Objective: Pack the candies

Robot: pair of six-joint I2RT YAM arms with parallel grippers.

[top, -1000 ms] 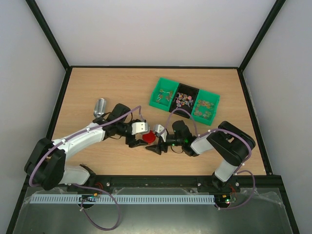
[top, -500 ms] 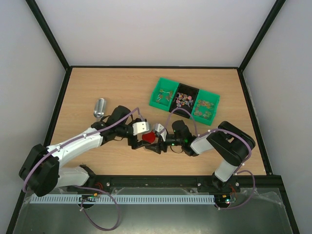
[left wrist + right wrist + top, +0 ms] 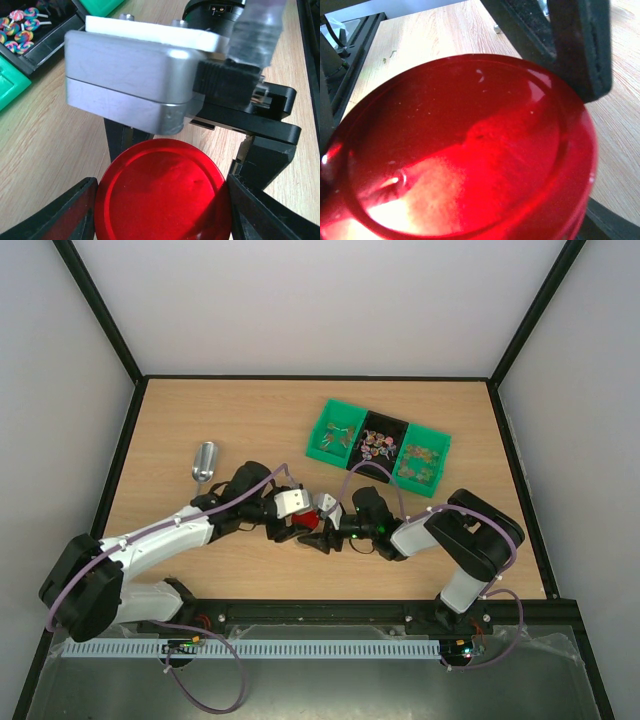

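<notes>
The candies (image 3: 378, 447) lie in a three-part tray, small multicoloured wrapped sweets; a few candies (image 3: 20, 30) show at the top left of the left wrist view. Both grippers meet at a red round lid (image 3: 303, 521) mid-table. My left gripper (image 3: 162, 210) is shut on the lid (image 3: 162, 195), with a finger pressed on each side of its rim. My right gripper (image 3: 318, 535) faces it from the right. Its fingers (image 3: 265, 160) flank the lid (image 3: 460, 150), but the lid hides where they touch.
The tray has green end bins (image 3: 325, 440) and a black middle bin, and stands at the back right of centre. A silver metal scoop (image 3: 204, 462) lies on the wood to the left, behind my left arm.
My left jaws widened, then closed in on the red lid. The left arm shifted slightly right, covering more of the lid and uncovering the scoop. The right arm has barely moved.
</notes>
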